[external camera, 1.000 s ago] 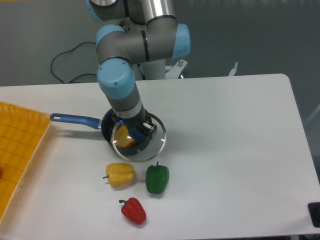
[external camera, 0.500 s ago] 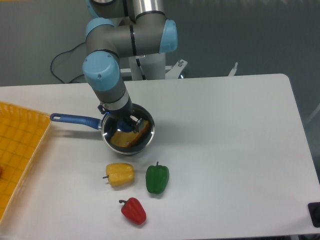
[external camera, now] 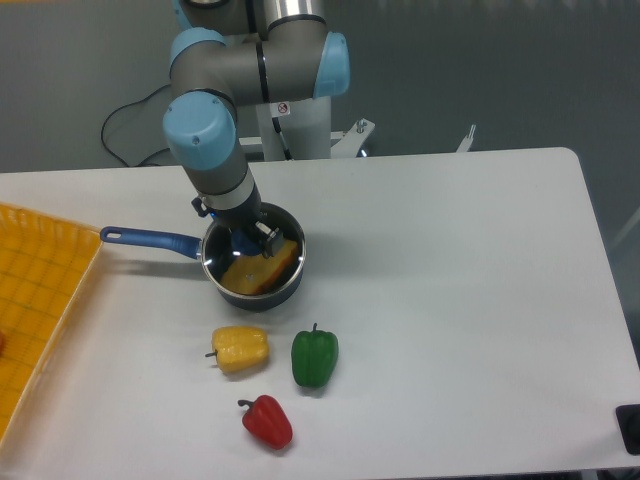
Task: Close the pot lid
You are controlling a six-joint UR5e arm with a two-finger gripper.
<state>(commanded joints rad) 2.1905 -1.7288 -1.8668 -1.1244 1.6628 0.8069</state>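
Lid [external camera: 262, 272]: glass, lying level on the pot [external camera: 290, 284], whose blue handle points left. Gripper [external camera: 247, 243]: over the knob; grip cannot be told. Near the pot: yellow pepper [external camera: 241, 349], green pepper [external camera: 314, 357], red pepper [external camera: 267, 421].

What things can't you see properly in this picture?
- Gripper: the arm's wrist covers it, so open or shut cannot be told.
- Lid knob: hidden under the gripper.
- Whether the lid sits fully on the pot: the glass is see-through and the rim too small to judge.
- The orange thing inside the pot: blurred through the glass.
- Yellow tray: cut off by the left edge.
- Dark thing: cut off at the right edge.
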